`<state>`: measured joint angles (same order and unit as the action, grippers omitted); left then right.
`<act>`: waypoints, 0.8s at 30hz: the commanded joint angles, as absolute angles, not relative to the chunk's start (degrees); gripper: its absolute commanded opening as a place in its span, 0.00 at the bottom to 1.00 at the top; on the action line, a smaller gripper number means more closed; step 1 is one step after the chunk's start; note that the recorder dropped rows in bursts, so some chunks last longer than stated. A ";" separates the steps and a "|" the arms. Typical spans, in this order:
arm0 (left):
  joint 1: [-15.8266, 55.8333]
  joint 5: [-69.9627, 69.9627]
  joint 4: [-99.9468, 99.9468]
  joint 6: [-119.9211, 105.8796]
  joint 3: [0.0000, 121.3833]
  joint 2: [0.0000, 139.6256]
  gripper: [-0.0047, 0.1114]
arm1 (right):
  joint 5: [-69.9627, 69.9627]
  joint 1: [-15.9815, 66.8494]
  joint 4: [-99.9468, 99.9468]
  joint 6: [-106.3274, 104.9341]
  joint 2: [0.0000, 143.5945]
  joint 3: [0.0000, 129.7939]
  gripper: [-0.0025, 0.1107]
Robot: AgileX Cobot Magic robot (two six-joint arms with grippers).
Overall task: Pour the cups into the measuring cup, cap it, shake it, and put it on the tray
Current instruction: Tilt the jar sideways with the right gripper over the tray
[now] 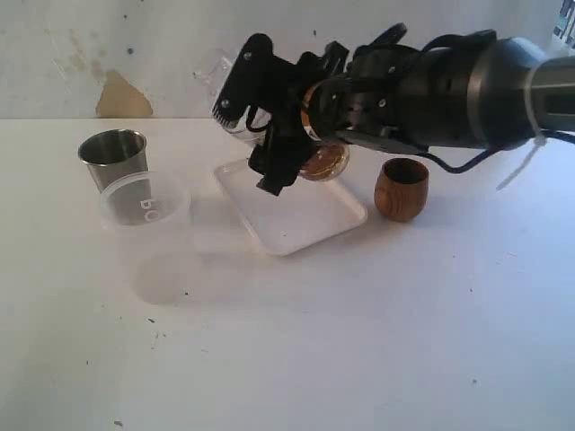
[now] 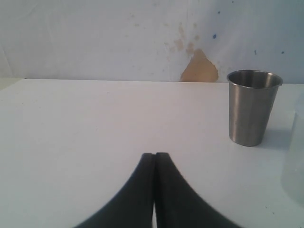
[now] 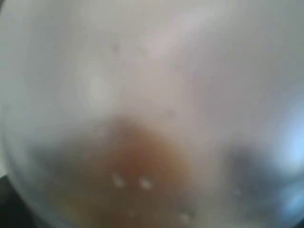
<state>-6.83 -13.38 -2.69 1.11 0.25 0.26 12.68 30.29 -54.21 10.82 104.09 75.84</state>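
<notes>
My right gripper point(image 1: 260, 126) is shut on the measuring cup point(image 1: 220, 81), a clear cylinder with printed marks, and holds it tilted in the air above the white tray point(image 1: 296, 220). Brown liquid sits in its lower rounded end point(image 1: 325, 160), which looks like the base. The right wrist view is filled by blurred clear plastic with brown liquid point(image 3: 137, 161). The steel tumbler point(image 1: 112, 157) point(image 2: 251, 107) stands upright at the left. The wooden cup point(image 1: 402, 189) stands right of the tray. My left gripper point(image 2: 155, 154) is shut on nothing, over bare table.
A wide translucent tub with lettering point(image 1: 144, 205) point(image 2: 297, 156) stands just in front of the steel tumbler. The right arm point(image 1: 449, 85) stretches in from the right above the wooden cup. A wall with a brown patch point(image 1: 121, 97) closes the back.
</notes>
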 commanded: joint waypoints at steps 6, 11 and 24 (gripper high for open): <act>-6.71 -13.38 -2.61 1.27 0.00 0.00 0.04 | 15.26 33.07 -63.18 7.61 107.89 79.50 0.02; -6.71 -13.38 -2.61 1.27 0.00 0.00 0.04 | 13.63 33.16 -67.28 7.61 108.69 79.50 0.02; -6.71 -13.38 -2.61 1.27 0.00 0.00 0.04 | 13.82 34.34 -74.37 7.93 109.62 80.15 0.02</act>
